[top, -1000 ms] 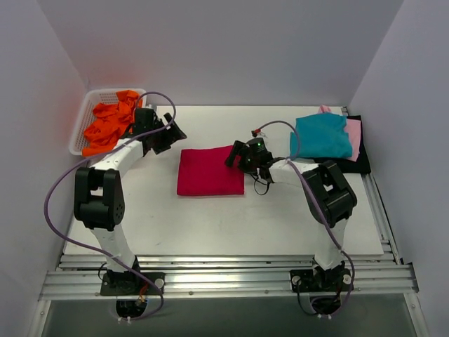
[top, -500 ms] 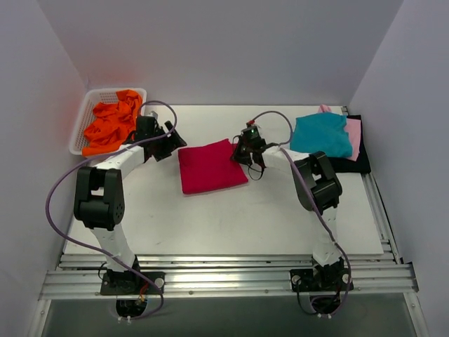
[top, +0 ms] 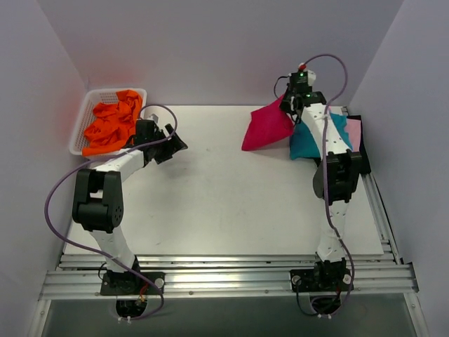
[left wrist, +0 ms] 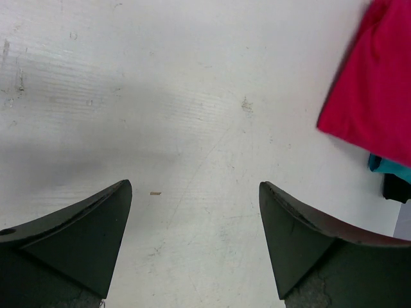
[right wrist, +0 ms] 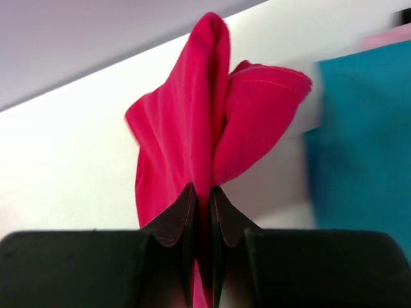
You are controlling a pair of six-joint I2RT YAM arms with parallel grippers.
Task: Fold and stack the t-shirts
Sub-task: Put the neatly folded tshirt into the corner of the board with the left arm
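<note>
One crimson t-shirt [top: 266,130], top view, hangs limp from my right hand [top: 287,104] over the far counter [top: 210,203], beside the teal t-shirt [top: 309,144]. Left wrist: left hand [left wrist: 196,186] spread, empty. Right wrist: pinched on a bunched fold. I judge it soft and light, better gripped by its corners.

Left arm folded at the elbow, forearm reaching forward, the left gripper [top: 170,144] held low with its fingers [left wrist: 83,237] spread wide and empty; right arm stretched almost straight toward the far side, the right gripper [top: 291,105] raised, fingers [right wrist: 173,221] pinched tight on the red t-shirt [right wrist: 186,128].
</note>
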